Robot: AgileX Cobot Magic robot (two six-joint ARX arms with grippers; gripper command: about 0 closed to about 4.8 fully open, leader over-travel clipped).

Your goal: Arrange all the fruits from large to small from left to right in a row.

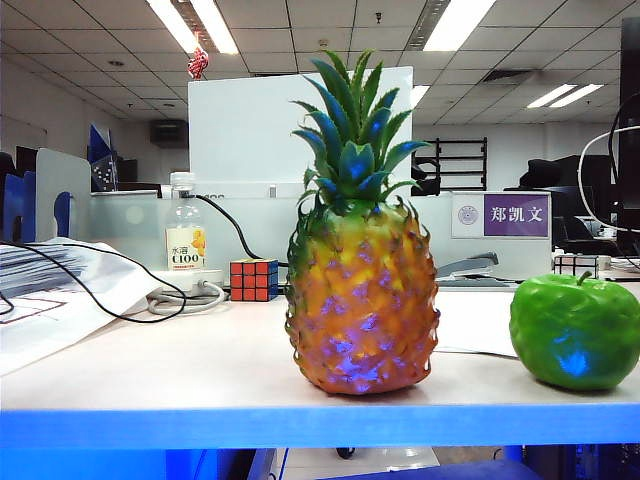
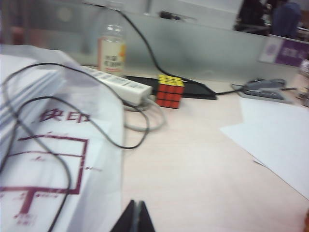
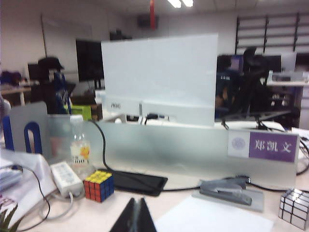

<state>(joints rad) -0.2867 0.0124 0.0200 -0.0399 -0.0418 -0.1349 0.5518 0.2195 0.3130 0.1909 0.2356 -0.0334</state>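
Note:
A large orange-yellow pineapple [image 1: 361, 300] with a green spiky crown stands upright in the middle of the table in the exterior view. To its right, a glossy green apple [image 1: 575, 332] sits at the frame's edge. Neither gripper appears in the exterior view. My left gripper [image 2: 136, 209] is shut and empty, raised over bare table beside the papers. In the right wrist view, my right gripper [image 3: 136, 207] is also shut and empty, pointing toward the back partition. Green leaf tips of the pineapple crown [image 3: 7, 220] poke into that view's corner.
A Rubik's cube [image 1: 253, 280], a clear bottle [image 1: 185, 240] and a white power strip [image 2: 118, 84] with cables stand at the back left. Plastic-covered papers [image 1: 50, 290] lie on the left. A stapler [image 3: 228, 189], a white sheet [image 2: 275, 137] and a silver cube [image 3: 294, 208] are on the right.

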